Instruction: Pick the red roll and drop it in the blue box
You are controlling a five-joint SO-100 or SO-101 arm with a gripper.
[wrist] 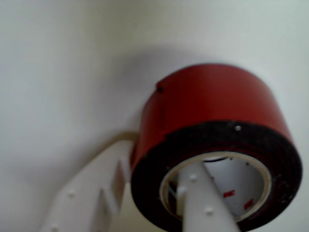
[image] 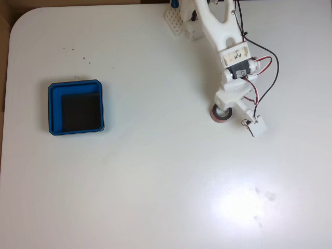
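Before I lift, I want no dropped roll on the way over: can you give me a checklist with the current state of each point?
1. One gripper finger inside the red roll core: ok, wrist view.
2. Other finger outside the roll's wall: ok.
3. Fingers pressing tight on the wall: cannot tell.
4. Roll resting flat on the table: ok, fixed view.
5. Blue box open, black floor bare: ok.
6. Tabletop between roll and box free of obstacles: ok.
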